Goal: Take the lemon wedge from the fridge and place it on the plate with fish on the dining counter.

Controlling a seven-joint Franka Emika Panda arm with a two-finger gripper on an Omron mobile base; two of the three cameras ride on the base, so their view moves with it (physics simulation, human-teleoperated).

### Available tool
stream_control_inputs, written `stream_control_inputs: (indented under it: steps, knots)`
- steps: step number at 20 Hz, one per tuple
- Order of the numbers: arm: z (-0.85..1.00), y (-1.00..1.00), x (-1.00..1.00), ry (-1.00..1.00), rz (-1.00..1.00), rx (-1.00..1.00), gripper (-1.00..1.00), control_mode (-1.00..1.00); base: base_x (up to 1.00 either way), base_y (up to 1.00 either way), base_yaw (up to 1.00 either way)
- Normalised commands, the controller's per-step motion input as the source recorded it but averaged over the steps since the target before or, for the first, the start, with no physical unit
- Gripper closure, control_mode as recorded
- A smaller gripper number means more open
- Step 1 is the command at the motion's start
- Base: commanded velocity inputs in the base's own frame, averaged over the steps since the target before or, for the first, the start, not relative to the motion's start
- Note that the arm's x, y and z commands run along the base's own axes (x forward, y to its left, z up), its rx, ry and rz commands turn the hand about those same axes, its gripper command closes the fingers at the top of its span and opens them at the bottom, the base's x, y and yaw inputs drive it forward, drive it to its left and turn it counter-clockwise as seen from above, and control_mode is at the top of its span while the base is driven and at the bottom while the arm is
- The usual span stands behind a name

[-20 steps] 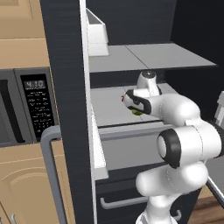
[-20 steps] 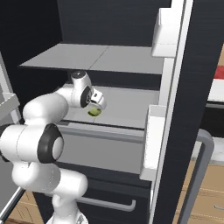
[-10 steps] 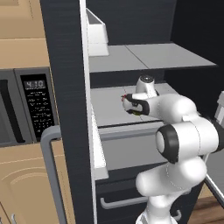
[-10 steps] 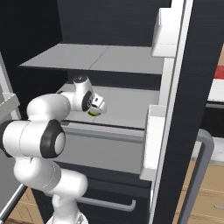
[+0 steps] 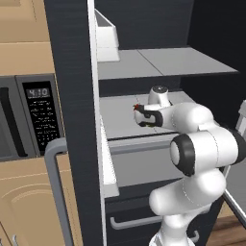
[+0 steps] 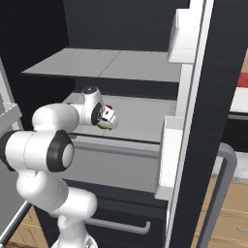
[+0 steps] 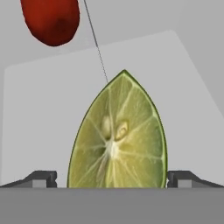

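The fridge stands open, and my gripper reaches onto its middle grey shelf. The lemon wedge lies there, a yellow-green slice with its cut face toward the hand camera. In the hand view my gripper is open, with one dark fingertip left of the wedge and the other to its right, neither pressing on it. From the right base view the lemon wedge peeks out just under the gripper. The plate with fish and the dining counter are out of view.
A small red round fruit sits on the same shelf just beyond the wedge. A second shelf hangs close above the hand. Door bins jut out on the right. A black microwave is left of the fridge.
The hand has sunk a little toward the shelf and closer around the wedge. The jaws stay open, and the wedge and red fruit have not moved.
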Motion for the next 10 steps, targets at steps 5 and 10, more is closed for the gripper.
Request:
stream_control_inputs:
  steps: [5,10]
  knots:
    - [-0.23,0.00,0.02,0.00,0.00,0.00,1.00,-1.00,0.00,0.00,0.00]
    - [-0.11,0.02,0.12,0.00,0.00,0.00,1.00,-1.00,0.00,0.00,0.00]
